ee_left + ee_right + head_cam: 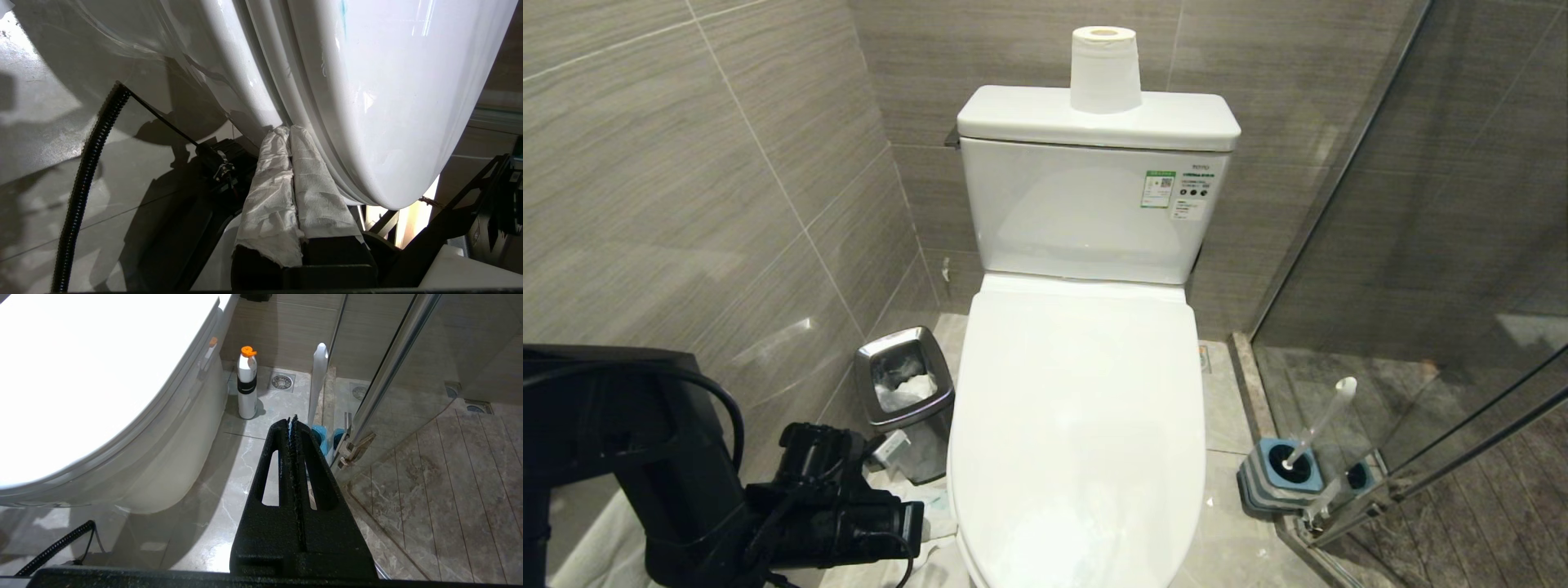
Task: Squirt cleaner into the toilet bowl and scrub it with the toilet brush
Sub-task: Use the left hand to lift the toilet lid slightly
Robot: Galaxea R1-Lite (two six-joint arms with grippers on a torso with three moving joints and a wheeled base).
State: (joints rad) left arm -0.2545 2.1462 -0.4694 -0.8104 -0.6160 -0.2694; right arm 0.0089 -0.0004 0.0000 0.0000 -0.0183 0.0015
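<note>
Lid of the toilet bowl is down, so the inside and any water or cleaner cannot be seen from any view. Front of the lid runs off the lower edge of the head view.

Left gripper: cloth-wrapped fingers pressed together, tips at the seam under the lid edge at the bowl's front left; whether they touch the rim is hard to tell. In the head view the black arm and wrist show at lower left; the wrapped fingers reach right from the wrist to the bowl's left edge.

Right gripper: black fingers pressed together, holding nothing, hanging above the floor to the right of the bowl. It is outside the head view.

Toilet brush stands tilted in its blue-topped holder on the floor right of the bowl, just beside the glass shower door.

Only the right wrist view shows a white bottle with orange cap on the floor beside the bowl's base.

Steel waste bin stands left of the bowl; paper roll sits on the tank.
</note>
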